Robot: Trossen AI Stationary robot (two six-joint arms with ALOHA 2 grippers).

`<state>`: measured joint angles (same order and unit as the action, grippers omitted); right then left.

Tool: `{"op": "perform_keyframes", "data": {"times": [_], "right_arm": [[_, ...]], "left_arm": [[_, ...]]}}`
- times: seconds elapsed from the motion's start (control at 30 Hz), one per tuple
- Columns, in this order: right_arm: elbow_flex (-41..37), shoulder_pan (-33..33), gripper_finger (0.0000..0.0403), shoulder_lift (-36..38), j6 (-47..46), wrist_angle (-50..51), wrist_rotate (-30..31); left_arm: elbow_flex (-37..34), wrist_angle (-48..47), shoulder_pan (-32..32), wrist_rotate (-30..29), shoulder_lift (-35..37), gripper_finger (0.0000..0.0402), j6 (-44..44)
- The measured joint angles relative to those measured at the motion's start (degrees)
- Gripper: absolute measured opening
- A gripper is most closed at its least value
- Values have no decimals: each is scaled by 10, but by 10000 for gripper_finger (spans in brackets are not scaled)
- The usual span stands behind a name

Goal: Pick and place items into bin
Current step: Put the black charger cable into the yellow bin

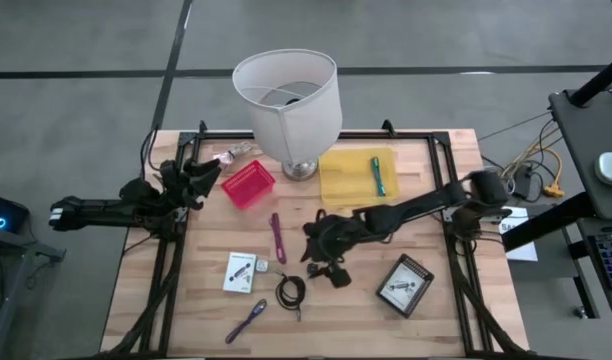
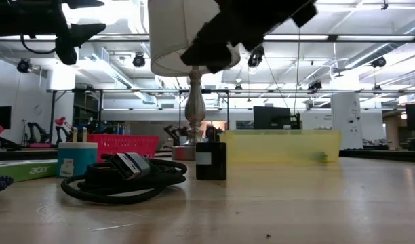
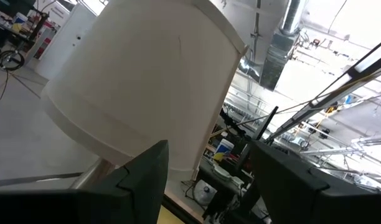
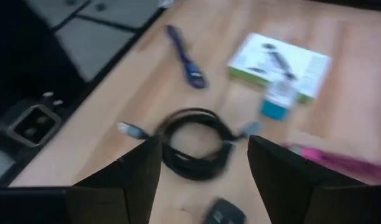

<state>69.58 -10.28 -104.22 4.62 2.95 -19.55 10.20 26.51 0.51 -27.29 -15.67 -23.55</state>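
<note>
My right gripper point(image 1: 316, 250) hangs open above the table's middle, and its fingers point(image 4: 137, 180) frame the coiled black cable point(image 4: 193, 143) from above without touching it. A small black cube point(image 2: 210, 160) stands on the wood beside the cable point(image 1: 290, 291). A purple stick point(image 1: 277, 238), a purple pen point(image 1: 246, 321) and a white packet point(image 1: 242, 272) lie flat nearby. A teal pen point(image 1: 377, 175) lies in the yellow bin point(image 1: 336, 180). My left gripper point(image 3: 209, 180) waits open at the table's left edge, raised, facing the lamp's white shade point(image 3: 141, 87).
The tall lamp point(image 1: 286, 100) stands at the far middle between a small red basket point(image 1: 248, 184) and the yellow bin. A crumpled wrapper point(image 1: 236, 154) lies behind the basket. A black box point(image 1: 404, 285) lies near the right front. Black frame rails point(image 1: 166, 270) run along the table's sides.
</note>
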Motion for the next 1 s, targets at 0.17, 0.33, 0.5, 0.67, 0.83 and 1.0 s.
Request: {"op": "perform_keyframes", "data": {"times": [0.17,0.33,0.5,0.67,0.83,1.0], "right_arm": [[61,0,219,-40,32,54,-59],[89,-3,219,-56,86,104,-62],[90,-14,219,-73,163,104,-62],[90,-20,219,-97,219,96,-62],[90,-21,219,-121,244,89,-60],[96,-23,219,-142,261,71,-60]], "left_arm": [[-1,-2,0,0,1,210,0],[-1,-1,0,0,2,210,-1],[-2,-1,0,0,0,210,-1],[-3,-1,0,0,-7,210,-1],[-4,-2,0,0,-15,210,-1],[-5,0,0,0,-26,210,-1]]}}
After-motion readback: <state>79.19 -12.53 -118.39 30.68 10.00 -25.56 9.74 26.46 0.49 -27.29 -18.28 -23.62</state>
